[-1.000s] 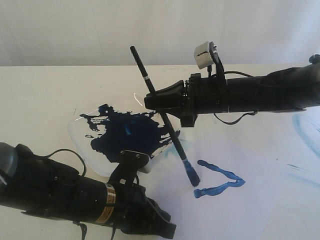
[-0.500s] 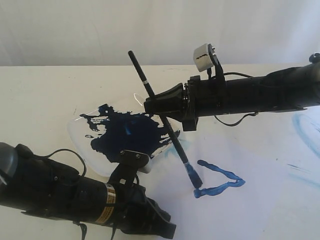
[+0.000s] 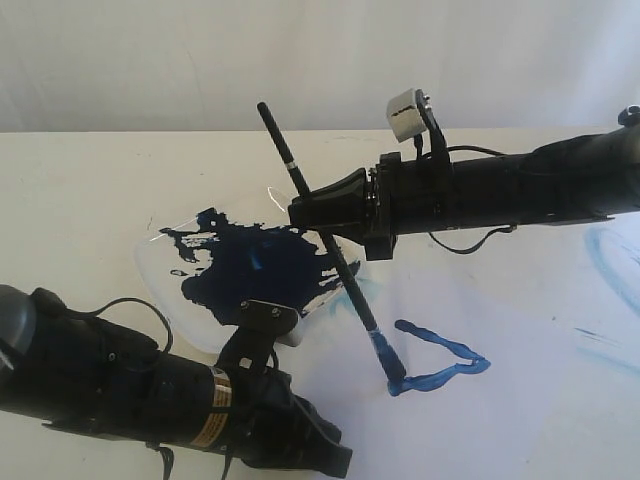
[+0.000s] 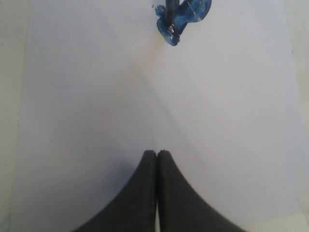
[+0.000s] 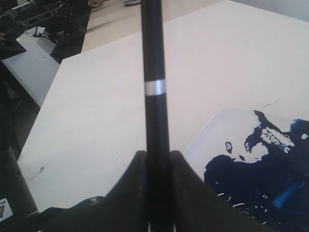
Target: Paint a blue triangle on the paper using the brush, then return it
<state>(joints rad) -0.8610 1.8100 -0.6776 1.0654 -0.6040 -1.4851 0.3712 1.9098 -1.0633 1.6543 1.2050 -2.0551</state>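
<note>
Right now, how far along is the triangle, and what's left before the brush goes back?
Done: two sides of the blue triangle are on the paper. In hand: the right gripper grips the brush, tip down at the lower stroke's open end. To do: the closing third side, then returning the brush. The left gripper is shut, over bare paper.

Soft even light, slight blur
</note>
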